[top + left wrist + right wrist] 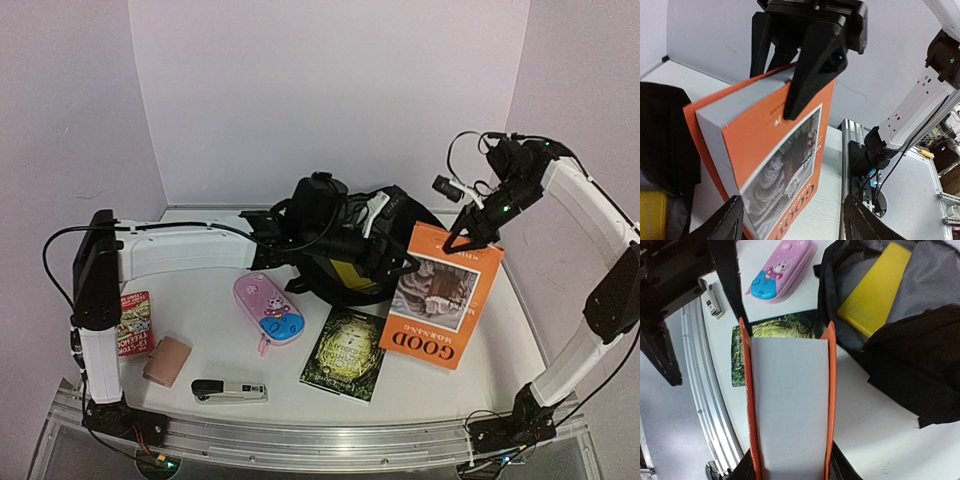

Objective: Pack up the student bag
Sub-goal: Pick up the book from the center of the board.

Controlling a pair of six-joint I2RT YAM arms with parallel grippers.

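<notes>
**A:** Top cam first. Where's the bag?

**B:** The big black soft fabric backpack lies far-middle on the white table. Its mouth is open twd the near side, w/ a flat yellow notebook inside. My L gripper is over the mouth, just left of the orange paperback book. That book leans just right of the bag, and my R gripper is on its far top edge.

**A:** Other stuff?

**B:** A pink oval cartoon pencil case and a dark green book lie near-side of the bag. A black-and-silver stapler is by the near edge. A small red book and a tan pouch are at left.

**A:** L wrist cam?

**B:** My L fingers stand wide apart and hold nothing. The orange book's lower part is btwn them, and I can't tell if it touches one. Above, my R gripper's black fingers pinch the book's top edge, one on the front cover and one behind. The bag's black fabric shows right beside the book.

**A:** R wrist cam?

**B:** My R fingers sit tight on both orange covers w/ the white page block btwn them, so I'm clamped on the book. The bag is just beside it, w/ grey lining and the yellow notebook showing. The pencil case and green book lie past the book's end.
</notes>
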